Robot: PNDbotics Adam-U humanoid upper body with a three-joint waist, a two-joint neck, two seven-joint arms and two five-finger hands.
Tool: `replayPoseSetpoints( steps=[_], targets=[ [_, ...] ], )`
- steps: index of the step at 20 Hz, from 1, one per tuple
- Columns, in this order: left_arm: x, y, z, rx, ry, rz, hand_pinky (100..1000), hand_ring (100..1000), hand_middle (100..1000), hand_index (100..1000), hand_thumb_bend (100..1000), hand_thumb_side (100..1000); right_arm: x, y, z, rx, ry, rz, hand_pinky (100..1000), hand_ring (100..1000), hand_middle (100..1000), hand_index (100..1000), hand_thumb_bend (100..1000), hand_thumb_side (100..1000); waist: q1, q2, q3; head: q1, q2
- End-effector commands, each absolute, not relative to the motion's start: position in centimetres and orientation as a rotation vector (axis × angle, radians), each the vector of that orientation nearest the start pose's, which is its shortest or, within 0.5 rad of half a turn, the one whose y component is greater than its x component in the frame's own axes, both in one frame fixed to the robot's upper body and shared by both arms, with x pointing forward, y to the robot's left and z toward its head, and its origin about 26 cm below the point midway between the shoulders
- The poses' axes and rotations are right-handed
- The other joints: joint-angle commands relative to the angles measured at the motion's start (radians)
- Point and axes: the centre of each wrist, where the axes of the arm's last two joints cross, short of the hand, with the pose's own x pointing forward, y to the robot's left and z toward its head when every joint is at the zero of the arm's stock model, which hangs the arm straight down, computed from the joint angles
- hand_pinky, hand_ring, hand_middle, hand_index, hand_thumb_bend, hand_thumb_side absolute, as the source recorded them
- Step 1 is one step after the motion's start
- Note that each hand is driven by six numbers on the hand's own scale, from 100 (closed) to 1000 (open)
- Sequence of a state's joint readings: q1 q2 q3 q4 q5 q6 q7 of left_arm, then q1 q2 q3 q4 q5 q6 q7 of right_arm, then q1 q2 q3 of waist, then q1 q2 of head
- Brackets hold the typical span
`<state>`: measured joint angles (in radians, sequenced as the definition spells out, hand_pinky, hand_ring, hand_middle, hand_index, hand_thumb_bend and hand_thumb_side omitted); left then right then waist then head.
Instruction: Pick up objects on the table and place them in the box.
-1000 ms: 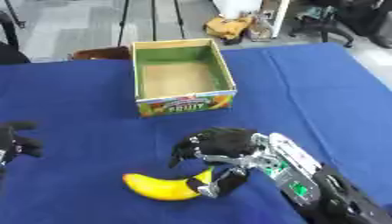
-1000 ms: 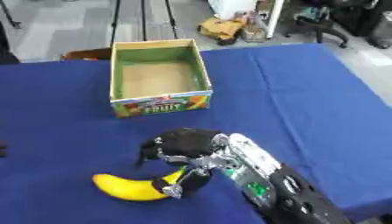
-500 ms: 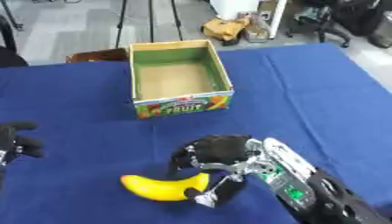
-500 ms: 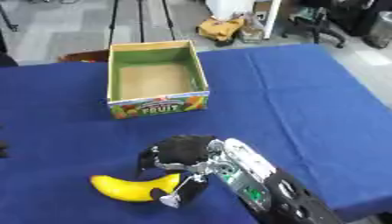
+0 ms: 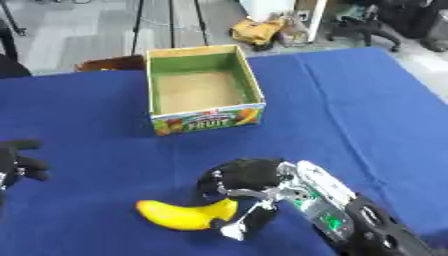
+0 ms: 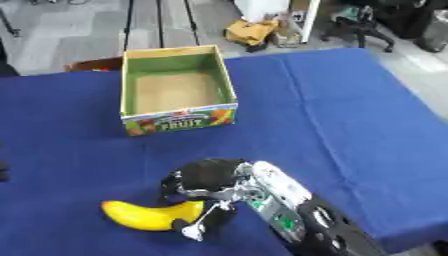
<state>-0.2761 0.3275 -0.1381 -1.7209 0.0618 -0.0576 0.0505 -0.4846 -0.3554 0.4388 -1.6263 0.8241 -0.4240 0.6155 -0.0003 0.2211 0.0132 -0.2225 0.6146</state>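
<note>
Its fingers apart as they were a second ago, the right hand (image 5: 249, 186) is still at the banana's (image 5: 181, 215) near end; the box (image 5: 202, 89) lies beyond.

Prob. a lab: tripod legs (image 5: 140, 20), office chair (image 5: 367, 25).

We saw even, bright overhead light on the blue counter (image 5: 350, 110), without glare. Soft shadow sat under the right hand (image 5: 249, 180) toward 6 o'clock. Both views looked slightly blurred throughout.
</note>
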Motion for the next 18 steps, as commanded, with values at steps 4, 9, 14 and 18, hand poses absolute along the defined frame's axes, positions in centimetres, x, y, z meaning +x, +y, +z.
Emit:
replayPoseSetpoints(
  steps=[4,9,14,18],
  targets=[
    [33.05,25.03,12.84,0.069,-2.040,-0.388,505,550,678,717,558,828,35.13,-16.81,12.70,0.505,2.103,-2.780,646,857,772,841,100,500,0.004,-0.013,0.002,-0.006,-0.004],
    [33.06,25.03,12.87,0.069,-2.042,-0.387,505,550,679,717,558,828,35.28,-16.82,12.36,0.522,2.073,-2.778,654,857,779,853,100,573,0.004,-0.013,0.002,-0.006,-0.006],
    [33.05,25.05,12.89,0.070,-2.043,-0.386,504,551,680,717,557,829,35.41,-16.89,12.20,0.542,2.048,-2.774,659,858,781,854,100,604,0.005,-0.015,0.003,-0.009,-0.008],
    [33.05,25.03,12.90,0.068,-2.043,-0.385,504,551,680,718,557,829,35.48,-16.83,12.04,0.543,2.016,-2.778,666,858,782,855,100,635,0.005,-0.015,0.005,-0.010,-0.009]
  ],
)
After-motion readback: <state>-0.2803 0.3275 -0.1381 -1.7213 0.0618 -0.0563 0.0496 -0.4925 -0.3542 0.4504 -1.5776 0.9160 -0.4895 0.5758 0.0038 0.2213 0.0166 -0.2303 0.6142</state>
